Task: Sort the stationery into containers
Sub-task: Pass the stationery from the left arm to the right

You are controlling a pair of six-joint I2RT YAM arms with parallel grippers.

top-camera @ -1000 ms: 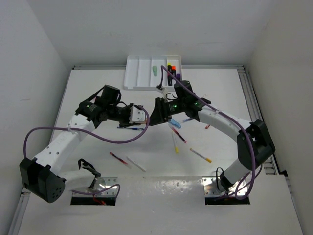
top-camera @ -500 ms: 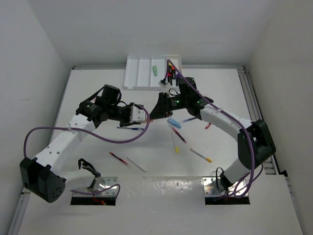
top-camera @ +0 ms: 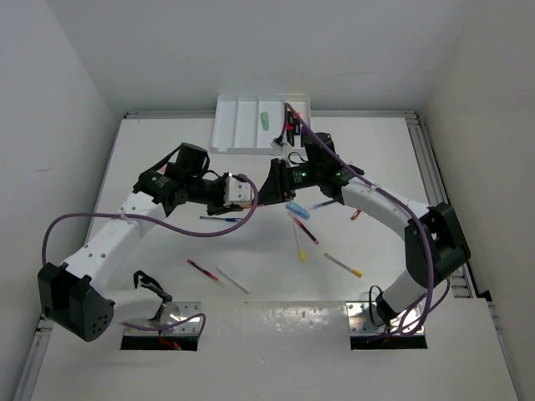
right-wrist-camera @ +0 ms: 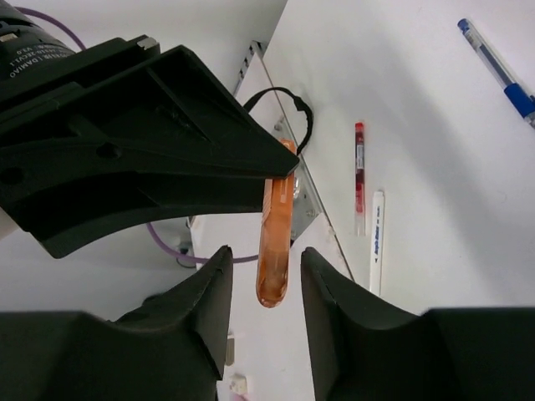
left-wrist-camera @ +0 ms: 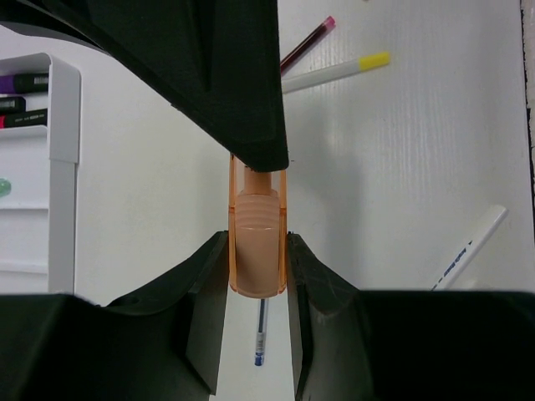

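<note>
My left gripper [left-wrist-camera: 257, 244] is shut on an orange highlighter [left-wrist-camera: 257, 259] and holds it in the air above the table. My right gripper [right-wrist-camera: 266, 261] is open around the highlighter's other end [right-wrist-camera: 276, 234], with a gap on each side. In the top view the two grippers, left [top-camera: 244, 194] and right [top-camera: 267, 189], meet nose to nose in front of the white four-compartment tray [top-camera: 238, 134]. The tray holds a green highlighter [top-camera: 264, 120] and several markers [top-camera: 292, 125] in its right compartments.
Loose on the table: a blue pen [top-camera: 221, 219] below the grippers, a blue highlighter [top-camera: 298, 209], a red pen [top-camera: 306, 230], a yellow pen [top-camera: 299, 244], a yellow-capped white pen [top-camera: 343, 265], another red pen [top-camera: 201, 268] and a white pen [top-camera: 234, 281] nearer the front.
My right wrist has swung up toward the tray and its open fingers have come around the highlighter's free end. My left gripper has shifted slightly right, still holding the highlighter.
</note>
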